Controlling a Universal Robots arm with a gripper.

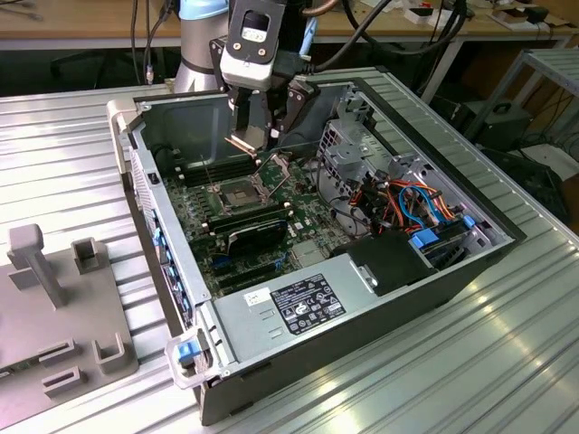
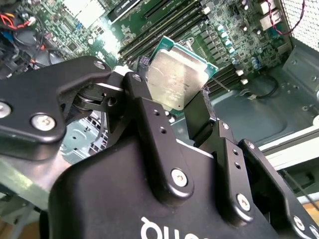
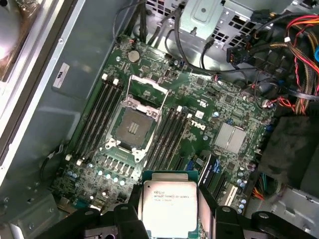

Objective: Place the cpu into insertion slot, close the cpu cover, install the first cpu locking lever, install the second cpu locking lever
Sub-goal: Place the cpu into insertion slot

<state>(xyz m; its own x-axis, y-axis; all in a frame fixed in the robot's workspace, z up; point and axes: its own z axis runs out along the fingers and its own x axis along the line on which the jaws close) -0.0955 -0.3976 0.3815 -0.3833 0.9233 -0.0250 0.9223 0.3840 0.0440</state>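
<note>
My gripper (image 1: 246, 142) hangs inside the open computer case, shut on the cpu (image 3: 169, 206), a small square chip with a silver-grey top. In both wrist views the black fingers (image 3: 212, 211) clamp two opposite edges of the cpu (image 2: 174, 77). The insertion slot (image 3: 133, 127) lies open on the green motherboard with its dark pin field bare, apart from the chip. In the exterior view the insertion slot (image 1: 237, 194) sits below the gripper. The cpu cover (image 3: 147, 89) stands swung up at the slot's far edge. A thin locking lever (image 1: 210, 174) sticks up beside the slot.
Long black memory slots (image 3: 99, 112) flank the socket on both sides. A black fan card (image 1: 258, 237), a power supply (image 1: 298, 303), a metal drive cage (image 1: 357, 154) and coloured cables (image 1: 412, 203) crowd the case. A grey fixture (image 1: 54, 298) stands on the table at the exterior view's left.
</note>
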